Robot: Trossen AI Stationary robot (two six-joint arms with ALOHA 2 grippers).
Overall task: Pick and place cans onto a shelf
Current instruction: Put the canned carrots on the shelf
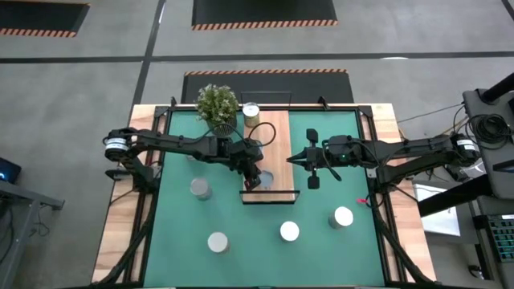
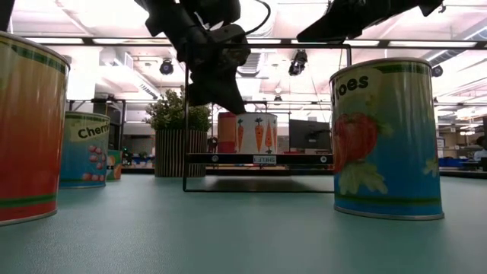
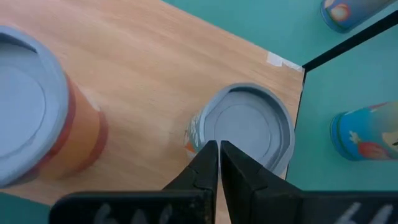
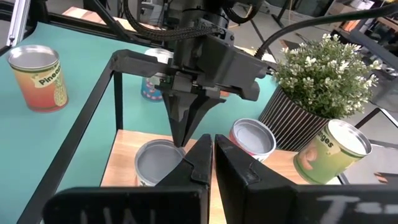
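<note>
A: Where do we stand over the shelf (image 1: 271, 152)?

B: Our left gripper (image 1: 254, 178) hangs just above the can (image 1: 265, 178) at the near end of the board, its fingers (image 3: 208, 163) pressed narrow, almost together, gripping nothing. In the left wrist view the tips sit over that can's silvery lid (image 3: 249, 132), at its edge.

A: And the others on the board?

B: We see a red-sided can (image 4: 252, 140) behind it, and a greenish can (image 1: 251, 111) at the far end beside the potted plant (image 1: 218, 104).

A: Our right gripper (image 1: 294, 158)?

B: It waits beside the shelf, above the green mat (image 1: 337, 189), fingers closed on nothing, pointing toward the left arm.

A: What remains on the surface?

B: Five cans: two (image 1: 200, 188) left of the shelf, and three along the near side (image 1: 218, 242), (image 1: 289, 232), (image 1: 343, 217), all upright and well apart.
</note>
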